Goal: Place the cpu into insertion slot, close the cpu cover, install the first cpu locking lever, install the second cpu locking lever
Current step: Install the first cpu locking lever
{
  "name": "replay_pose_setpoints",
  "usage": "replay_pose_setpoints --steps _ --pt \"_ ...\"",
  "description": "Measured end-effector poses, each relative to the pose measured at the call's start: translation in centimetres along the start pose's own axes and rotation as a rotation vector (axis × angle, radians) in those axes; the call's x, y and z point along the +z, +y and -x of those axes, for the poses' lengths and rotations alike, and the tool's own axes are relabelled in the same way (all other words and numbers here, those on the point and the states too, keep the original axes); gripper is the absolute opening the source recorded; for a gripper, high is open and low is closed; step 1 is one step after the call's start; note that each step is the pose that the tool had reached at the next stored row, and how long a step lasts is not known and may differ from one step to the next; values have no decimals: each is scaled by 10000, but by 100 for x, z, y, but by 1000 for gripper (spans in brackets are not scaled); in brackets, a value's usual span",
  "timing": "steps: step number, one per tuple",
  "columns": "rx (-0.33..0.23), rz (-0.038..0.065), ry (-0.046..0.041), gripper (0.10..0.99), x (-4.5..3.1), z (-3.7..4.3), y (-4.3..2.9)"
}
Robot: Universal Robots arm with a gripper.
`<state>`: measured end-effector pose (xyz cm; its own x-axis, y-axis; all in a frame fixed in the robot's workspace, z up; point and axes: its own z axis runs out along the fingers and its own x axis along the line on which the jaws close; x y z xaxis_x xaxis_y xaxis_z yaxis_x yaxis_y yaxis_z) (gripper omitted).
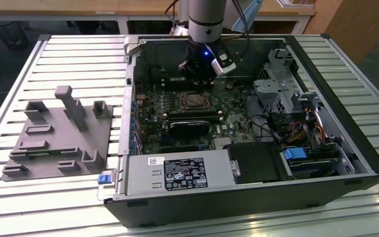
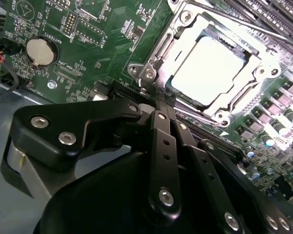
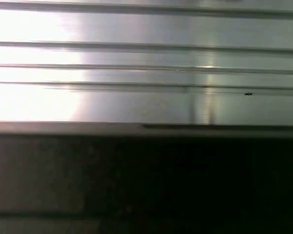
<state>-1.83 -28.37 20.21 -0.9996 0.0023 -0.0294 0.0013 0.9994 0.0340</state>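
Note:
The cpu (image 2: 211, 68) lies flat in the insertion slot (image 1: 193, 101), its silver top bright under the light. The cpu cover (image 2: 184, 20), a silvery frame, sits down around it. In the second wrist view my gripper (image 2: 160, 104) has its black fingers (image 2: 158, 131) pressed together, with the tips at the slot's edge by a corner of the frame. I cannot tell whether the tips touch a locking lever. In the exterior view the gripper (image 1: 199, 85) hangs just behind the slot, inside the open computer case (image 1: 347, 148).
A black heatsink block (image 1: 189, 129) and memory slots (image 1: 191, 114) lie in front of the slot. A coin battery (image 2: 40, 51) sits on the green board. Drive cages and cables (image 1: 295, 113) fill the case's right. A grey fixture (image 1: 57, 133) stands on the slatted table (image 3: 146, 63).

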Motion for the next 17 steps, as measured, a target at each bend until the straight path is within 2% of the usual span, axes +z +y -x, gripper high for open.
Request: replay_pose_setpoints --steps 4,8,14,17 --pt "-2 -105 0 106 16 -1 0" --pt "-3 -142 2 106 34 -1 -2" --pt "-3 -131 2 106 53 -2 0" --pt "-1 -59 1 106 59 -2 1"
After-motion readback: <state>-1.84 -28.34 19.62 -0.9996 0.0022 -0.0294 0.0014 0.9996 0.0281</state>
